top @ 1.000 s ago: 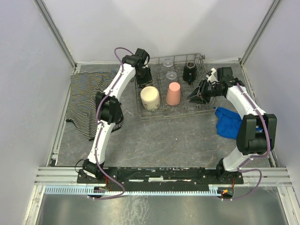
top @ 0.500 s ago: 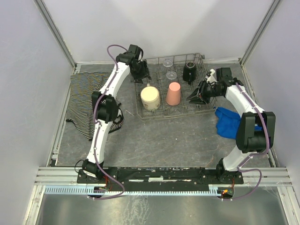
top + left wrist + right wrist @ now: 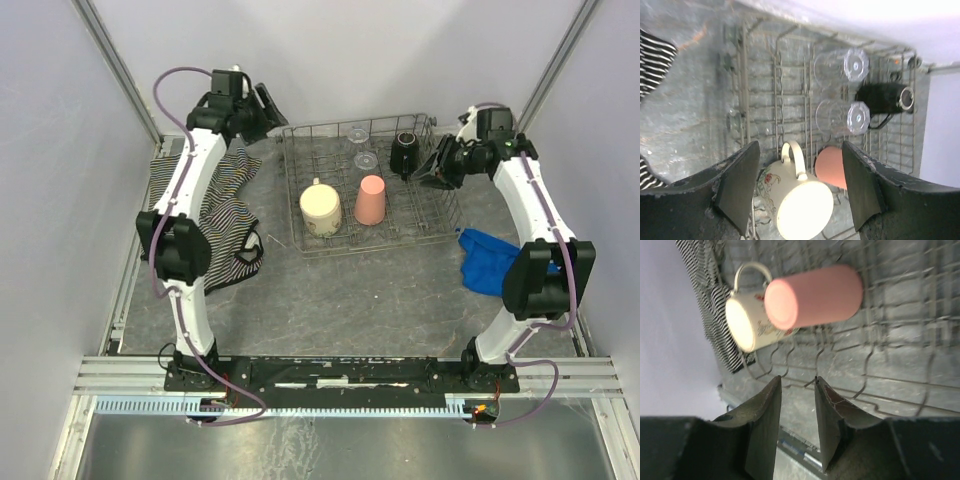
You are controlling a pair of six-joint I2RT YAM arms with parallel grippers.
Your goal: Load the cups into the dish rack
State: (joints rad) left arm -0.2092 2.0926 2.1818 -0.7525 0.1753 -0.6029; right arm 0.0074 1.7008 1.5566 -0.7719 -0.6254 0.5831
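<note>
1. We see the large grey wire dish rack (image 3: 370, 246) on the desk (image 3: 350, 295). It holds the bottom-up cream floral mug (image 3: 320, 209), the salmon-pink plastic tumbler (image 3: 370, 200), the black mug (image 3: 405, 153) and two clear glasses (image 3: 842, 65) (image 3: 842, 116).
2. Our left claw (image 3: 257, 106) hangs beyond the rack's far left corner, fingers spread wide, empty.
3. Our right claw (image 3: 440, 165) hangs beside the black mug, fingers slightly parted, empty.

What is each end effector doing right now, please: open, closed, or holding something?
Left end effector: open wide, holding nothing.
Right end effector: open only a little, holding nothing.
</note>
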